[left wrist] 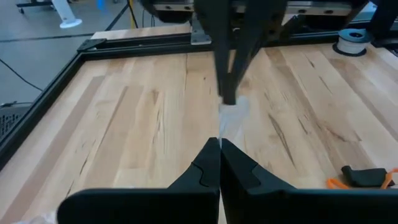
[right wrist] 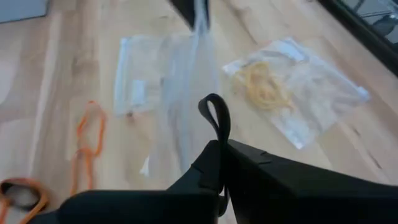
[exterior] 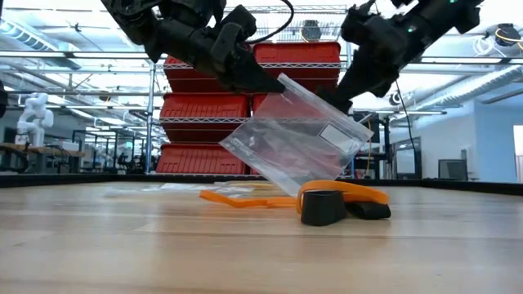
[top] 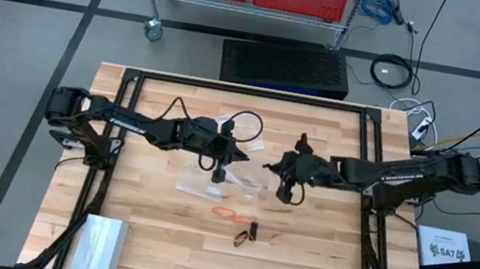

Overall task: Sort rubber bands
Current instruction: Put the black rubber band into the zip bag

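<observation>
A clear bag is held aloft, pinched by the left gripper; a black band is clamped in the right gripper; should the bag's mouth sag shut, the band could be dropped beside it.

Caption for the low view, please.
Left gripper holds a clear plastic bag above orange rubber bands; right gripper beside it.
</observation>
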`<state>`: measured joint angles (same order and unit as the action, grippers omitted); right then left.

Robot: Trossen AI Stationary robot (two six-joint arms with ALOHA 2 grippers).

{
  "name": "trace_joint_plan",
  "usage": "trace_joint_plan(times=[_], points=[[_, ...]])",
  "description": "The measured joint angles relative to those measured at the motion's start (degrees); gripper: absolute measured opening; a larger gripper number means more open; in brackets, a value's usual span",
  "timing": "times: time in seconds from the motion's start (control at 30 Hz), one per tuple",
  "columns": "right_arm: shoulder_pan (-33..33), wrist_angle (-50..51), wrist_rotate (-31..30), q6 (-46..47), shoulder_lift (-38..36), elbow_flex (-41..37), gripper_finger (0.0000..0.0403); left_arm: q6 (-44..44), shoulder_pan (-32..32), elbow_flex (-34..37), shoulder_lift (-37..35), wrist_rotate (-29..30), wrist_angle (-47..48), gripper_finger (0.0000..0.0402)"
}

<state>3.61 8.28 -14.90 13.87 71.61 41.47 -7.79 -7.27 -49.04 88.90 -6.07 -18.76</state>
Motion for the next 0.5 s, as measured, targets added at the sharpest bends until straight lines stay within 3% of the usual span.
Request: trace_joint_plan(times=[0.2, 0.5], points=[[-1.31, -3.7, 4.61, 0.21, 1.62, 0.0, 0.0001, 1.4, -0.12, 0.0, 0.0, 0.07, -0.02, 0.0], [-1.65, -3.85, 4.51, 5.77, 2.5, 0.84, 0.0, 1.49, -0.15, 0.0, 0.0, 1.51, -0.27, 0.0]])
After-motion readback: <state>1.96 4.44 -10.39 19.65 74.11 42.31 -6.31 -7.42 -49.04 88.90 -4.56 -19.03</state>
